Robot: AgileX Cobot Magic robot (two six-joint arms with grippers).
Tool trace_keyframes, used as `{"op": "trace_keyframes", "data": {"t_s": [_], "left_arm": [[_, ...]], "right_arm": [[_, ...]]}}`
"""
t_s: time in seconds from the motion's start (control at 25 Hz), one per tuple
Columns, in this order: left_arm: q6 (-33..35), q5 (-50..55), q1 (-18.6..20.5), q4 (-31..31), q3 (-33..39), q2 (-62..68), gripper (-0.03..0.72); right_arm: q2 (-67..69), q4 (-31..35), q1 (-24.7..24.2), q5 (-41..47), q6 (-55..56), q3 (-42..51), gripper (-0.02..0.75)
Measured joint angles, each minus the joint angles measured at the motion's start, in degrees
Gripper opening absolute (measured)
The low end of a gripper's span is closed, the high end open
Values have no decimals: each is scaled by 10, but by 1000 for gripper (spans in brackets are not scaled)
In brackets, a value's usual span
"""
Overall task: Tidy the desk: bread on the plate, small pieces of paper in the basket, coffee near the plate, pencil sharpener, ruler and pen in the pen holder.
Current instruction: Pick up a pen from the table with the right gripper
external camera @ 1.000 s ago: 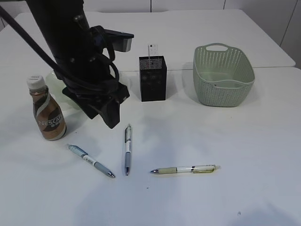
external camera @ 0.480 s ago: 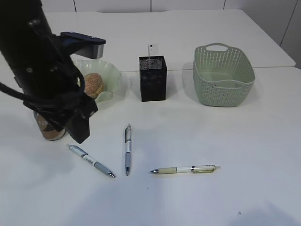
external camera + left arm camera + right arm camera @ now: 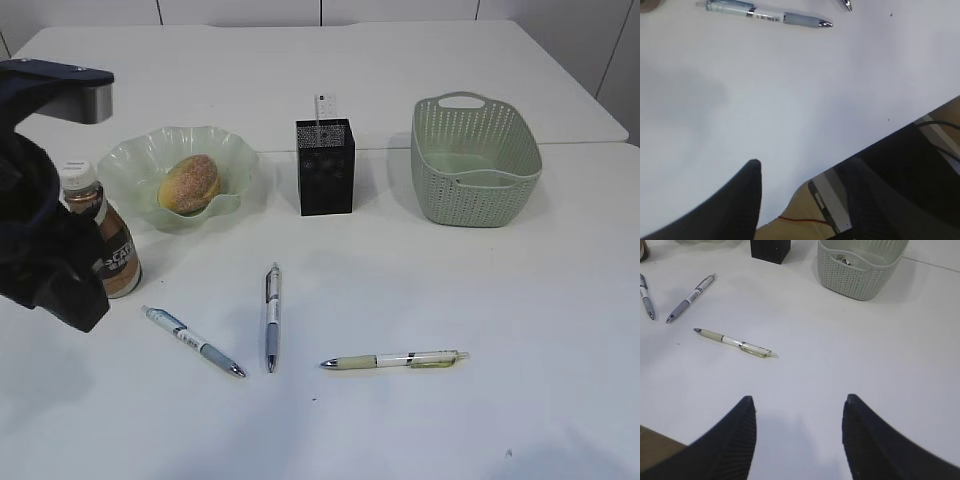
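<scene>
The bread lies in the plate, with the coffee just beside it, partly hidden by the left arm. Three pens lie on the desk. The right gripper hangs open and empty above the desk; the left gripper seems open, though only one finger shows sharply.

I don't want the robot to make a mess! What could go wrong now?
Two things might go wrong. The left arm hangs right beside the coffee, so a careless swing could tip the bottle. Three pens still lie loose on the desk: the left pen, the middle pen and the yellowish pen. They are thin and round, so one could roll away from a pinch.
</scene>
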Motion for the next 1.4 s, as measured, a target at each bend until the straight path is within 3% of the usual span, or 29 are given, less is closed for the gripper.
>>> {"op": "trace_keyframes", "data": {"t_s": [0.24, 0.76, 1.16, 1.4], "left_arm": [[-64, -13, 0, -8, 16, -19, 382], [-70, -74, 0, -34, 17, -19, 358], [-70, -45, 0, 117, 18, -102, 343], [-68, -61, 0, 156, 47, -198, 342]], "right_arm": [[0, 0, 0, 0, 0, 0, 439], [0, 0, 0, 0, 0, 0, 439], [0, 0, 0, 0, 0, 0, 439], [0, 0, 0, 0, 0, 0, 439]]}}
